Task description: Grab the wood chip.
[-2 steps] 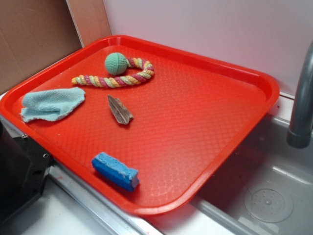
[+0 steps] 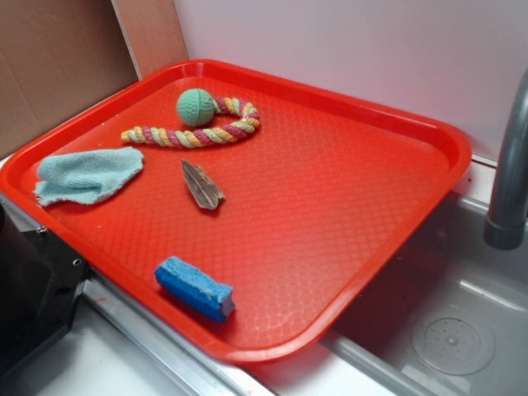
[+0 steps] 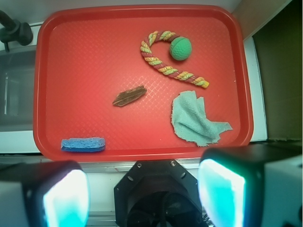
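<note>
- Red tray (image 2: pixel 330 107) spanned most of both views, set partly over a grey sink basin (image 2: pixel 462 330) with a faucet pipe (image 2: pixel 507 181) at the right edge of the exterior view.
- Held, within the tray, a braided rope (image 2: pixel 198 134) with a green ball (image 2: pixel 195 106) at the far side, a pale teal cloth (image 2: pixel 87 175) crumpled near the left rim, a blue sponge (image 2: pixel 195 288) by the near rim, and the wood chip (image 2: pixel 201 184).
- Lay flat near the tray's middle, that wood chip (image 3: pixel 129 96), between rope and sponge, just beside the cloth, touching neither.
- Was clear on all sides; stood nothing over it or against it.
- Hung above the tray's near edge in the wrist view, the gripper (image 3: pixel 144 194), fingers (image 3: pixel 222 191) spread wide apart and holding nothing, well apart from the chip.
- Matched the earlier exterior picture: everything on the tray in the same spots.
</note>
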You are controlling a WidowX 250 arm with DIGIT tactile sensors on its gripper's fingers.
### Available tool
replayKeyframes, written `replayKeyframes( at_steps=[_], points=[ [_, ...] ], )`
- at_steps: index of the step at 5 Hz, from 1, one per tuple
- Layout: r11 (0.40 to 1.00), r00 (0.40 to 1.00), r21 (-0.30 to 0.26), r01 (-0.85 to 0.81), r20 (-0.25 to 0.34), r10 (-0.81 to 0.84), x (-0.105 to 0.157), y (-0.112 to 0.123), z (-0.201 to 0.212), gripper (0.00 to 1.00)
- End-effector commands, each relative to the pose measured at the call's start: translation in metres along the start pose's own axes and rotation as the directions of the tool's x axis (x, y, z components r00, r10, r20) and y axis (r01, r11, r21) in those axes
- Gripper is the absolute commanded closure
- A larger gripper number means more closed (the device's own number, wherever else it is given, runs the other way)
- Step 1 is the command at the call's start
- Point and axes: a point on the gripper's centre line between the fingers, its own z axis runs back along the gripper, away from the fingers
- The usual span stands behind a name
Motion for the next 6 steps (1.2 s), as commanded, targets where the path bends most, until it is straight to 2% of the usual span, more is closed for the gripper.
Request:
replayKeyframes(
  at_steps=[1,2,3,4,6],
  points=[
    [0.951,0.95,0.024,-0.307,-0.051,0.308,0.024,-0.008,-0.018,0.0],
    [0.846,0.846,0.029,-0.533,-0.025,0.533,0.04,-0.007,-0.04,0.0],
    [0.699,0.701,0.054,-0.713,0.019,0.713,0.053,-0.002,-0.066,0.0],
    [0.631,0.636,0.084,-0.771,0.06,0.769,0.064,-0.001,-0.103,0.0],
    [0.588,0.613,0.177,-0.789,0.165,0.773,0.064,0.007,-0.179,0.0]
  ],
)
